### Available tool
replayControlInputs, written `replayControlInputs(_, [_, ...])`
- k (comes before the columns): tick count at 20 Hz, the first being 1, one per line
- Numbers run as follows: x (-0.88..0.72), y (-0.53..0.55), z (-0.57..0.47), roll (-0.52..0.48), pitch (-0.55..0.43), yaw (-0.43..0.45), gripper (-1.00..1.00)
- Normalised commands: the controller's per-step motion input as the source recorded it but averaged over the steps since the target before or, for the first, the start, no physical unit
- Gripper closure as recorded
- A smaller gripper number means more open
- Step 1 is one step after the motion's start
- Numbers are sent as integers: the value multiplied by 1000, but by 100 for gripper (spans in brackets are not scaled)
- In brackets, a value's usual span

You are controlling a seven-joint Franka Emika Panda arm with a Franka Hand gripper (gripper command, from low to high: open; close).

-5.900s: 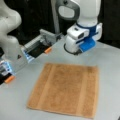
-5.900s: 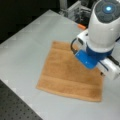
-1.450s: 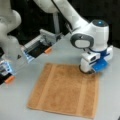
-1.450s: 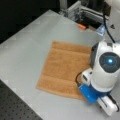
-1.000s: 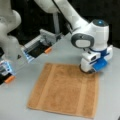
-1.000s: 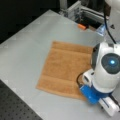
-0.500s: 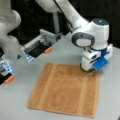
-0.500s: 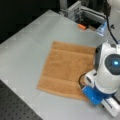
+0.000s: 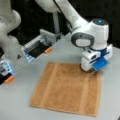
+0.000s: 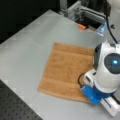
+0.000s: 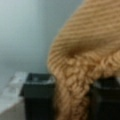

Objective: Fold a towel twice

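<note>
Your towel (image 9: 67, 87) lies flat and unfolded on the grey surface (image 9: 22, 107) in both front views, its two paler stripes running parallel near opposite edges. Your end effector (image 9: 88, 69) is down at one corner of it: in a front view that is the towel's upper right corner, and in a front view (image 10: 82, 82) it sits at the lower right edge. The wrist view shows a bunched ridge of towel (image 11: 82, 75) pinched up between the two black fingers (image 11: 38, 90) (the cloth fills the gap), so you are holding the fabric in a narrow grip. No fold has been made yet. An orange-tipped fixture (image 9: 40, 47) stands apart at the back of the surface.
</note>
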Motion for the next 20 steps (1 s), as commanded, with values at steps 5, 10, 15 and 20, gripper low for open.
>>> replayControlInputs(5, [52, 246, -244, -188, -37, -63, 100])
replayControlInputs(10, [-12, 227, -82, -169, 56, -36, 100])
replayControlInputs(15, [-144, 161, 286, -141, 179, -17, 100])
replayControlInputs(20, [-104, -30, 384, -56, 243, -17, 100])
